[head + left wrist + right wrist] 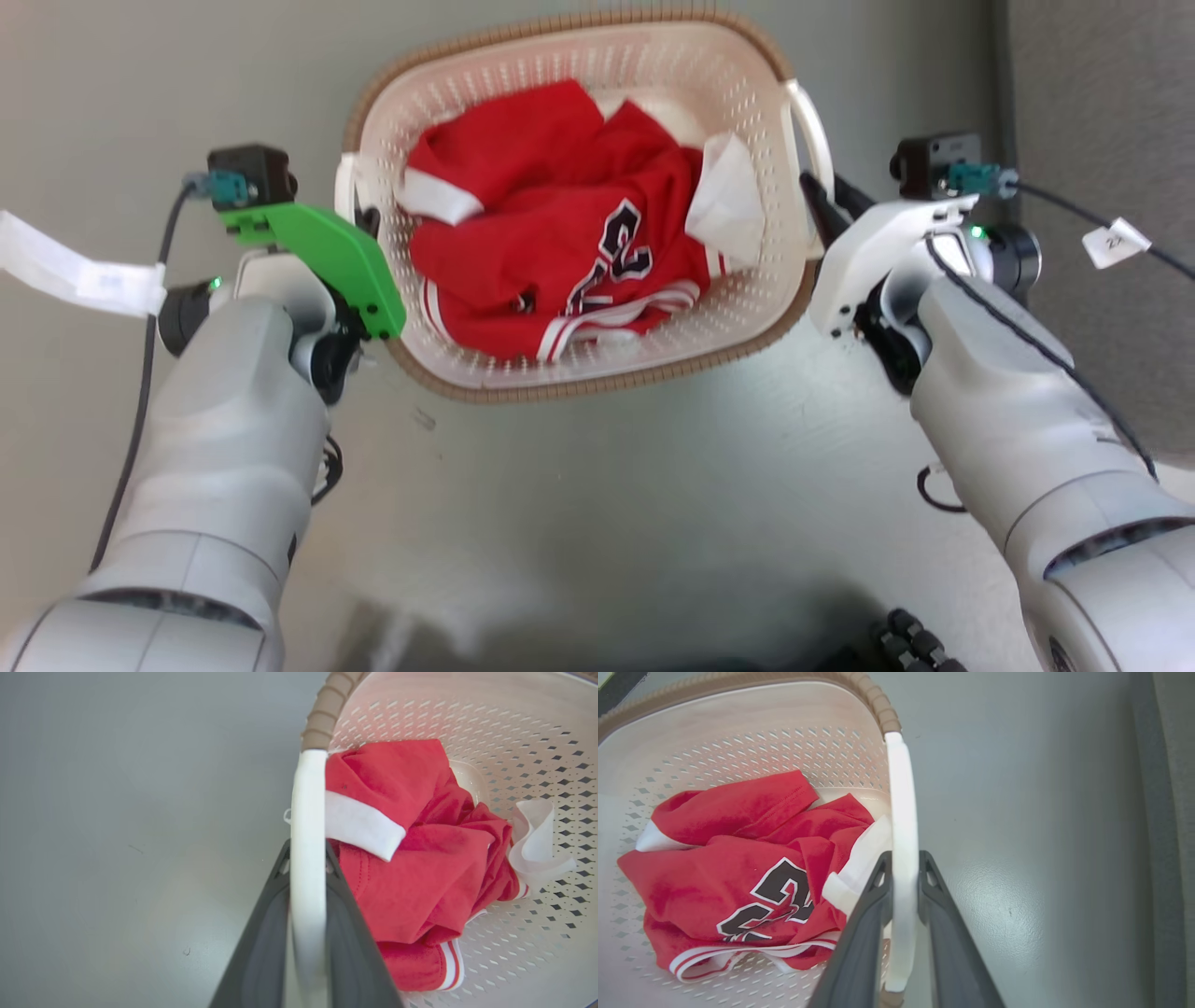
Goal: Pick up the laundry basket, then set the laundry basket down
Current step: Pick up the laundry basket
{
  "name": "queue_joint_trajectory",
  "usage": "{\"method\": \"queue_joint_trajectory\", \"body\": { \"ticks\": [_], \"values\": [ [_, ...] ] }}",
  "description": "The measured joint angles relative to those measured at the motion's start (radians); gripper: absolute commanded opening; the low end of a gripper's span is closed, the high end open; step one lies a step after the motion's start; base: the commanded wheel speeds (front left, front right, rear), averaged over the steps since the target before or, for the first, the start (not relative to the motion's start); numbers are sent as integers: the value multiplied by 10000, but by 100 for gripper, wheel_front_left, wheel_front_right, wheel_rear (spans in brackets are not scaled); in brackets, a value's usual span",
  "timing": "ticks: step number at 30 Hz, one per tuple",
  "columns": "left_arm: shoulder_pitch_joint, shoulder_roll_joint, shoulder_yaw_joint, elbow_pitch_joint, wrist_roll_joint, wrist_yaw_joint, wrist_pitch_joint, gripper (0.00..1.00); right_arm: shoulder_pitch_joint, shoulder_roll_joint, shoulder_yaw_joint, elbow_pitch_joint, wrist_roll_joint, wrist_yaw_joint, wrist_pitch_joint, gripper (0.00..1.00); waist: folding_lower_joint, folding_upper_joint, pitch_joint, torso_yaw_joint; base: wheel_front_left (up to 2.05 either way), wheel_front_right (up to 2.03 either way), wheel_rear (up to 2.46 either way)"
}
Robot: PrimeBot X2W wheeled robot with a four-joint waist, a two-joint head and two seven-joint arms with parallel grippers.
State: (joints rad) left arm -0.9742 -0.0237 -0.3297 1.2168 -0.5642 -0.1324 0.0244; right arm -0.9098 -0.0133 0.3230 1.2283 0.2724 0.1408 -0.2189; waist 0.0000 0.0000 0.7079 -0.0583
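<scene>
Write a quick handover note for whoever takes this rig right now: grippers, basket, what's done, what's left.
Grippers: left gripper shut on the left handle of the basket; right gripper shut on the right handle.
Basket: between the arms over the grey floor, red jersey inside; can't tell if it's lifted.
Done: both handles gripped.
Left: lift if needed, then set it down.
</scene>
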Motion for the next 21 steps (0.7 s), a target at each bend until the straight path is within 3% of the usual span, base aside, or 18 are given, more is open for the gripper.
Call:
{"method": "queue_joint_trajectory", "body": {
  "ticks": [21],
  "values": [
    [1648,13,-382,366,-579,-8,470,0,1889,-25,1517,-545,1964,-4,1534,0,0,0,-2688,-218,0,0,0]
  ]
}}
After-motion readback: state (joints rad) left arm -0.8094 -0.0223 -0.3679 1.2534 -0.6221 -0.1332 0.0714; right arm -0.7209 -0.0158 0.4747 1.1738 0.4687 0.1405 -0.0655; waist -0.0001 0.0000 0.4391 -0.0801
